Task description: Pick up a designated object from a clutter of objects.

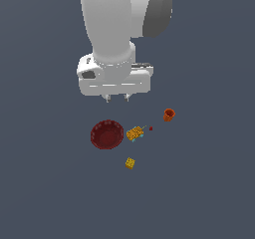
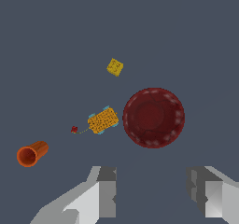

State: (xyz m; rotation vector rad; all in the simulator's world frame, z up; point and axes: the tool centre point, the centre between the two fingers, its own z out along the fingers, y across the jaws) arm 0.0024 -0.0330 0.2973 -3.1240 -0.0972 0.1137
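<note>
My tool [image 1: 116, 98] hangs above red bowl [image 1: 107, 134], jaws spread, nothing held. Larger yellow block [image 1: 135, 133] just beside bowl. Risk: finger hits block, or slips on shallow rim.

The dark red bowl [image 1: 106, 134] has bare surface [image 1: 45, 183] on the exterior view's left. On its right, the larger yellow-orange block [image 1: 134, 133] sits just beside the rim. The smaller block [image 1: 130, 163], red speck [image 1: 151, 128] and orange cup [image 1: 169, 115] lie apart.
</note>
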